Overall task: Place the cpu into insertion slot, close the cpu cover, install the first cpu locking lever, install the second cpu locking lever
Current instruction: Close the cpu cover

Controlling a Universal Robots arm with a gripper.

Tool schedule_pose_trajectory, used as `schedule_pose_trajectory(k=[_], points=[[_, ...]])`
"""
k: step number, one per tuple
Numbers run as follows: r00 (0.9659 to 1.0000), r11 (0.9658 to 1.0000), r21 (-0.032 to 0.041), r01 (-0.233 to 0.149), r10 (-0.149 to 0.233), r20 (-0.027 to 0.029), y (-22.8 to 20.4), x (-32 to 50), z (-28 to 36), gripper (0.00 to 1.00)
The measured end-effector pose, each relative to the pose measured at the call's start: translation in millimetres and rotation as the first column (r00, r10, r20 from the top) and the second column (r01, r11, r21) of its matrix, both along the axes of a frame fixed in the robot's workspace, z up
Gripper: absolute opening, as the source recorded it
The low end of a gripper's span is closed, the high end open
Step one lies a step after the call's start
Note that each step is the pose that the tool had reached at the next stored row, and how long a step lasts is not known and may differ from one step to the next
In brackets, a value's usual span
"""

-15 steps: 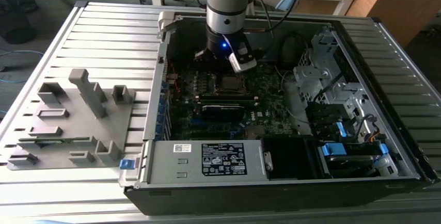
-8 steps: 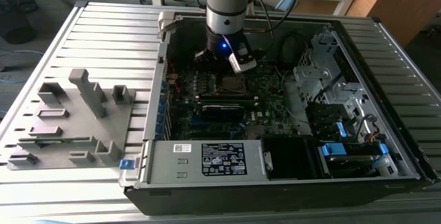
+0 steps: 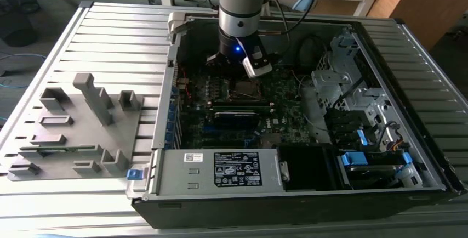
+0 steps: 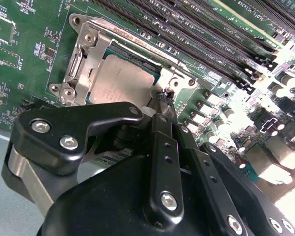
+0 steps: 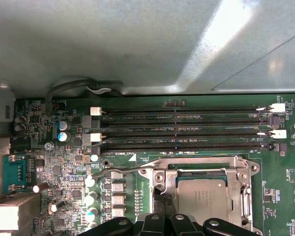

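Observation:
The cpu [image 4: 119, 82] [image 5: 201, 196], a square chip with a silver-grey top, lies flat in the insertion slot [image 3: 245, 88] on the green board. The cpu cover [image 4: 81, 66] [image 5: 160, 179], a silver frame plate, lies down around the chip, whose top shows through its window. A thin wire locking lever [image 5: 119, 170] runs along one side of the socket, its hooked end sticking out past the corner. My gripper [image 4: 164, 101] [image 5: 163, 209] hangs just over the socket's edge, beside the chip. Its black fingers stand close together and nothing shows between them.
Long black memory slots [image 5: 187, 129] run beside the socket. Round capacitors [image 5: 91, 199] stand near the lever's end. The metal case walls [image 3: 170, 73], cables and a drive cage [image 3: 351, 84] close in around the board. A grey parts fixture [image 3: 73, 123] lies at the exterior view's left.

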State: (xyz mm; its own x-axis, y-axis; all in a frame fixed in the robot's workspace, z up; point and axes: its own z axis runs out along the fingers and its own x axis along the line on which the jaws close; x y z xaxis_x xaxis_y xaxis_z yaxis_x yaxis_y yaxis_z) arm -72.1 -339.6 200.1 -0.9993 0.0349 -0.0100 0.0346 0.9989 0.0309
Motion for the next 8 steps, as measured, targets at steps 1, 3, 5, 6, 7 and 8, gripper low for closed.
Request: schedule_pose_trajectory(k=[1,3,5,6,7,8], points=[[1.0,1.0,0.0001,0.0,0.0,0.0001,0.0,0.0,0.0,0.11],[1.0,1.0,0.0003,0.0,0.0,0.0002,0.0,0.0,-0.5,0.11],[1.0,1.0,0.0,0.0,0.0,0.0,0.0,0.0,-0.7,0.11],[1.0,1.0,0.0,0.0,0.0,0.0,0.0,0.0,-0.7,0.11],[1.0,1.0,-0.0001,0.0,0.0,0.0,0.0,0.0,-0.7,0.11],[1.0,1.0,-0.0001,0.0,0.0,0.0,0.0,0.0,-0.8,0.11]])
